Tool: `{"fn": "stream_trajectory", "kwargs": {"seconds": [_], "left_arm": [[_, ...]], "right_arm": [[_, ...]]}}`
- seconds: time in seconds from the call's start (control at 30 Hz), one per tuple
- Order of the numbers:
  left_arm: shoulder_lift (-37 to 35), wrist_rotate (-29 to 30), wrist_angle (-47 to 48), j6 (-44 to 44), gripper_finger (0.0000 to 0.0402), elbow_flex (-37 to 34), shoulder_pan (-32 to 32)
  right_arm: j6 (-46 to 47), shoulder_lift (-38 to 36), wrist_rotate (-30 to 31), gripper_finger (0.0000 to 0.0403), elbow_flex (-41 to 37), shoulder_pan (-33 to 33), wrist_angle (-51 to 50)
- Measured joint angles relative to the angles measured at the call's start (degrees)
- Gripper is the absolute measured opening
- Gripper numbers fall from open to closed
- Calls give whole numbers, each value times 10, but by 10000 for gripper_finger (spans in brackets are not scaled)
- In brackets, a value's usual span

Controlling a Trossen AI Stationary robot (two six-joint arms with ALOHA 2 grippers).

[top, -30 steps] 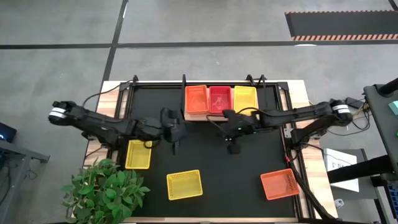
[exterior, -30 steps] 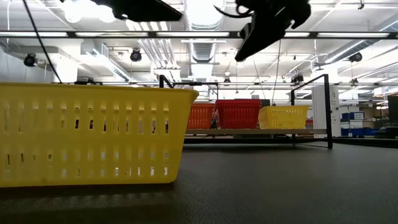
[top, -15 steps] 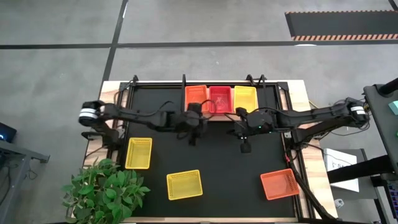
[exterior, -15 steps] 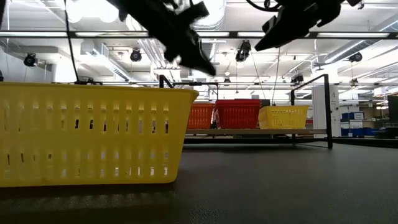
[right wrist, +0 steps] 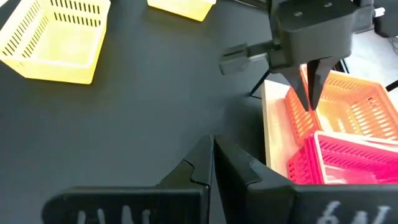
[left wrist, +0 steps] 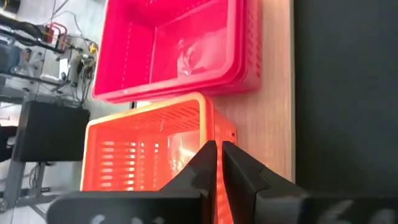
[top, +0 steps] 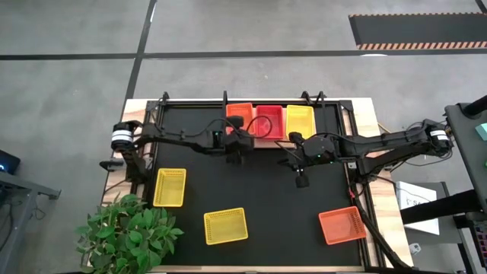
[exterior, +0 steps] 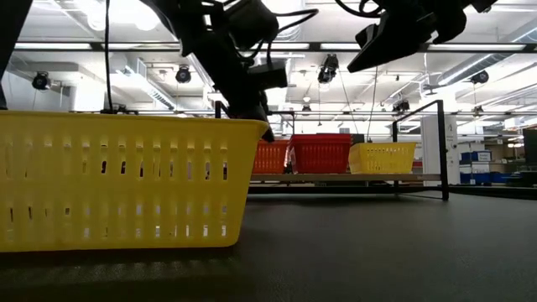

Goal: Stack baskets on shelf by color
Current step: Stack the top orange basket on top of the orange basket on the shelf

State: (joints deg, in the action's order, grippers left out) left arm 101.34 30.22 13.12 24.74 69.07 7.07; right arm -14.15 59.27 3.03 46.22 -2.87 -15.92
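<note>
On the wooden shelf point(left wrist: 267, 124) at the table's far edge stand an orange basket point(top: 237, 116), a red basket point(top: 268, 120) and a yellow basket point(top: 300, 119), side by side. My left gripper point(left wrist: 217, 148) is at the orange basket's near side and shut on it. My right gripper point(top: 302, 181) hangs shut and holding nothing over the black mat, in front of the shelf's right part. Two yellow baskets point(top: 170, 187) point(top: 225, 225) and an orange one point(top: 342, 225) rest on the mat. My left gripper pinches the rim of the orange basket's near wall point(left wrist: 209, 132), one finger inside the basket and one outside point(right wrist: 300, 87). The fingers slant down at it from the near left. The basket stands level on the shelf board, next to the red one.
Thin black uprights point(exterior: 442, 151) stand at the shelf's ends. A leafy green plant point(top: 129, 232) sits at the table's near left corner. The low view is half filled by a yellow basket point(exterior: 126, 180) close to the camera.
My left gripper has swung toward the table's right and far edge from above the mat to the right of the left yellow basket, tipped downward, sunk to the shelf and shut on the orange basket's near wall. My right gripper has drifted a little toward the table's right edge, still shut.
</note>
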Motion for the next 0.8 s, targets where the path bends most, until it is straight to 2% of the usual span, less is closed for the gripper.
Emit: {"fn": "stream_trajectory", "kwargs": {"seconds": [0.5, 0.63, 0.8], "left_arm": [[-10, 1, 1, -19, 0, -13, 3], [-20, 1, -75, -15, 0, -11, 2], [-8, -11, -151, 14, 0, -15, 33]], "right_arm": [[6, 0, 0, 9, -4, 0, -1], [7, 0, 0, 9, -4, 0, -4], [19, 0, 0, 9, -4, 0, -5]]}}
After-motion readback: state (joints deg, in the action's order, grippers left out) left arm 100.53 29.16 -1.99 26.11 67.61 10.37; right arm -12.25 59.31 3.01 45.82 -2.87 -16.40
